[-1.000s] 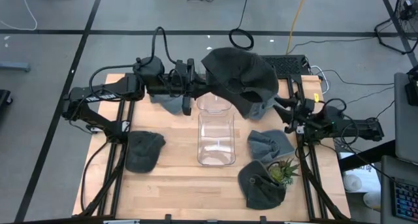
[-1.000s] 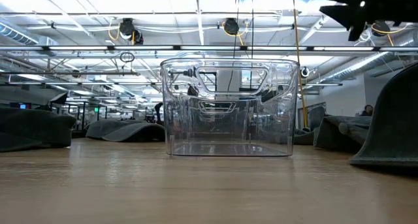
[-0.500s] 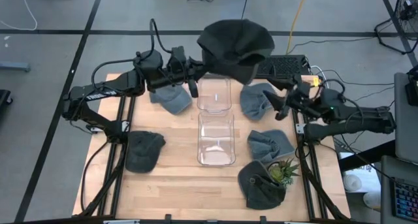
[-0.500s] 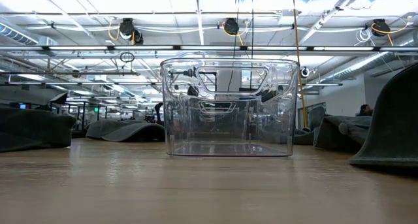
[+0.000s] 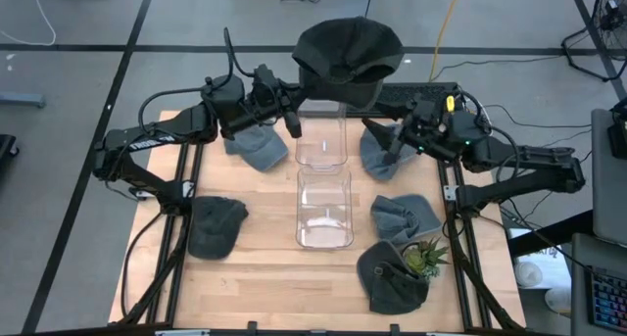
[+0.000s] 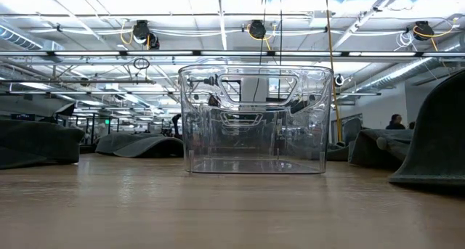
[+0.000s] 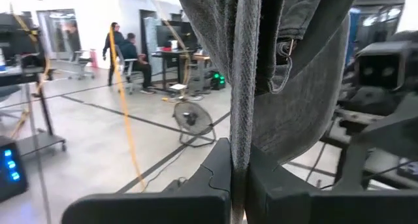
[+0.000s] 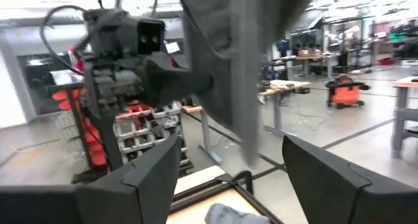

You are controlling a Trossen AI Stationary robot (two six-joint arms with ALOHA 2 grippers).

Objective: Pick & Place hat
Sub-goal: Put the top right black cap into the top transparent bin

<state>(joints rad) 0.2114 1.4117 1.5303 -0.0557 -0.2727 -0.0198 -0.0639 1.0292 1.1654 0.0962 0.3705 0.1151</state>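
My left gripper (image 5: 297, 99) is shut on a dark grey hat (image 5: 348, 52), which it holds high over the table's far edge. In the left wrist view the hat (image 7: 287, 74) fills the space ahead of the shut fingers, and a small strap buckle (image 7: 284, 48) shows on it. My right gripper (image 5: 395, 145) is raised to the hat's right and is open. In the right wrist view the hat (image 8: 235, 67) hangs ahead of the open fingers (image 8: 150, 178), apart from them. Neither gripper shows in the low view. My left gripper pinches a narrow folded edge of the hat (image 7: 238, 139) between its two fingers. The fingers come level from the table's left side. The hat is lifted clear of the table and spreads out beyond the fingertips.
A clear bin (image 5: 323, 209) stands mid-table, with a second clear bin (image 5: 320, 140) behind it. Other grey hats lie at the far left (image 5: 257, 148), near left (image 5: 216, 223), far right (image 5: 382, 152), right (image 5: 405, 216) and near right (image 5: 392, 277). A small plant (image 5: 423, 258) stands by the near-right one.
The hat has swung level toward the table's far edge in my left gripper, uncovering the far clear bin and the far-right hat. My right gripper has risen from beside the hat's right edge, leaving the low view, and has moved toward the far left.
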